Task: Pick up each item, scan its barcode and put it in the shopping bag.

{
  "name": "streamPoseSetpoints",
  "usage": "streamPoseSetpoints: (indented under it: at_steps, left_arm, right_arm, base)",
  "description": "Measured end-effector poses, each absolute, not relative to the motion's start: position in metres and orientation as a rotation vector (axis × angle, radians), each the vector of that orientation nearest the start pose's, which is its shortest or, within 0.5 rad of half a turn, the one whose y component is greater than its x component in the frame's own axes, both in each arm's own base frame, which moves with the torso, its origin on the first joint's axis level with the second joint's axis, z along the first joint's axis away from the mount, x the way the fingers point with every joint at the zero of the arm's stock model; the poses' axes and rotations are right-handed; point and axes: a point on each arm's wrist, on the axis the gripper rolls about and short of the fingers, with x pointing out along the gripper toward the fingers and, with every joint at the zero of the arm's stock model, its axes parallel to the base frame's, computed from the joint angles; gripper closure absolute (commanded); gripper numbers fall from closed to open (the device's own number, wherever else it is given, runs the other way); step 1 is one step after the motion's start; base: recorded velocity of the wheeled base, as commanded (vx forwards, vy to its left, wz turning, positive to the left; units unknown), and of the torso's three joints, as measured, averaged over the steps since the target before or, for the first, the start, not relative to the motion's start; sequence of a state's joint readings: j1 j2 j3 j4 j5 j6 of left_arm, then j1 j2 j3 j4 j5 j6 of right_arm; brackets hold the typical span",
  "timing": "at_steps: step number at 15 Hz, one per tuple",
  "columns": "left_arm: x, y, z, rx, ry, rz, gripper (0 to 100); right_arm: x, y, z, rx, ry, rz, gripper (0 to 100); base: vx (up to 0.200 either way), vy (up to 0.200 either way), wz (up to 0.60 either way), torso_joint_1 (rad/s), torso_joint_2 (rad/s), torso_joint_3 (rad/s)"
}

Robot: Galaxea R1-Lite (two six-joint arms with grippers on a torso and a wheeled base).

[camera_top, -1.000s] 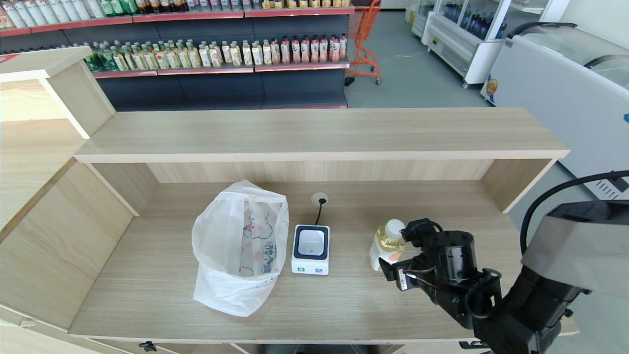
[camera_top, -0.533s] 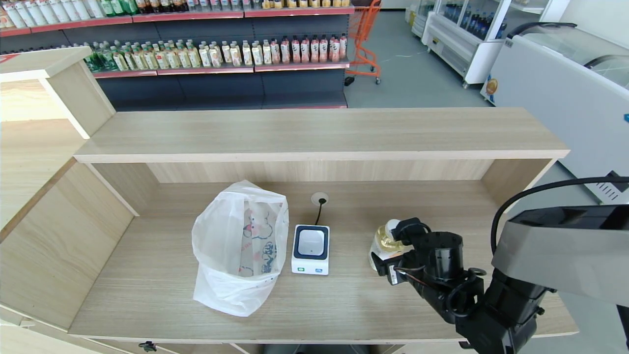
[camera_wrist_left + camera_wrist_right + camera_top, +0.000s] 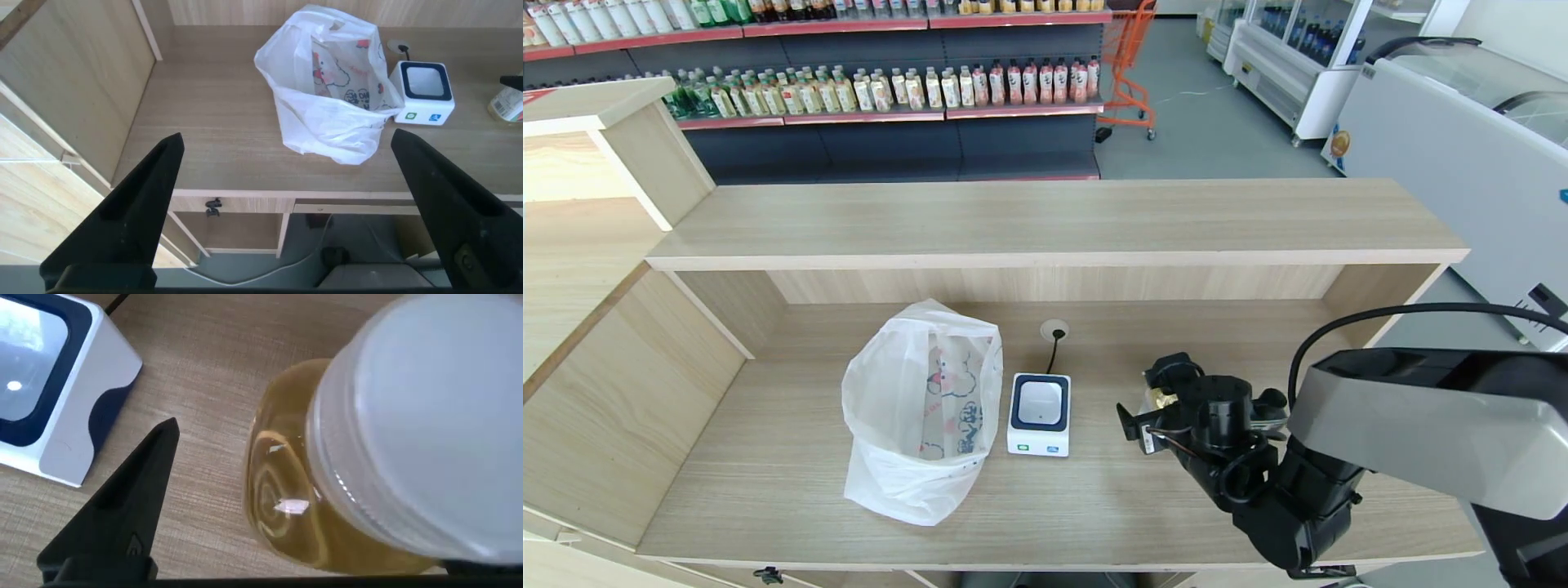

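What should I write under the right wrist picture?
Right hand straddles a white-capped bottle of yellow liquid beside the barcode scanner.

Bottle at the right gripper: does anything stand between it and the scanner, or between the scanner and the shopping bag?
Nothing visible does. Bare counter lies between the bottle and the scanner; the shopping bag stands open beside the scanner, farther to the robot's left. The right gripper is around the bottle.
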State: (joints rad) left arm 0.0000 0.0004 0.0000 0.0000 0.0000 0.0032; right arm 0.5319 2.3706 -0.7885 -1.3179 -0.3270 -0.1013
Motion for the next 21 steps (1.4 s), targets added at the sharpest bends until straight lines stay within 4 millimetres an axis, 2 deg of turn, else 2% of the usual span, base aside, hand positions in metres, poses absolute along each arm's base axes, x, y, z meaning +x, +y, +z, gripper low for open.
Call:
streamPoseSetpoints:
  at_steps: [6, 7, 16, 19, 21]
  left_arm:
    - [-0.023, 0.000, 0.075, 0.003, 0.000, 0.000, 0]
    - [-0.023, 0.000, 0.075, 0.003, 0.000, 0.000, 0]
    - [-0.023, 0.000, 0.075, 0.003, 0.000, 0.000, 0]
    - [-0.023, 0.000, 0.075, 0.003, 0.000, 0.000, 0]
    - [-0.023, 0.000, 0.075, 0.003, 0.000, 0.000, 0]
  right_arm:
    - [0.355, 0.205, -0.005, -0.207, 0.216, 0.226, 0]
    - [0.358, 0.208, -0.004, -0.203, 0.207, 0.229, 100]
    - [0.358, 0.215, 0.004, -0.164, 0.174, 0.231, 100]
    - [0.355, 0.215, 0.009, -0.072, 0.161, 0.258, 100]
    - [0.350, 0.211, 0.021, 0.012, 0.167, 0.293, 100]
  base:
    - [0.000, 0.000, 0.00, 0.000, 0.00, 0.000]
    - [0.000, 0.000, 0.00, 0.000, 0.00, 0.000]
    - [0.000, 0.000, 0.00, 0.000, 0.00, 0.000]
    - [0.000, 0.000, 0.00, 0.000, 0.00, 0.000]
    - [0.000, 0.000, 0.00, 0.000, 0.00, 0.000]
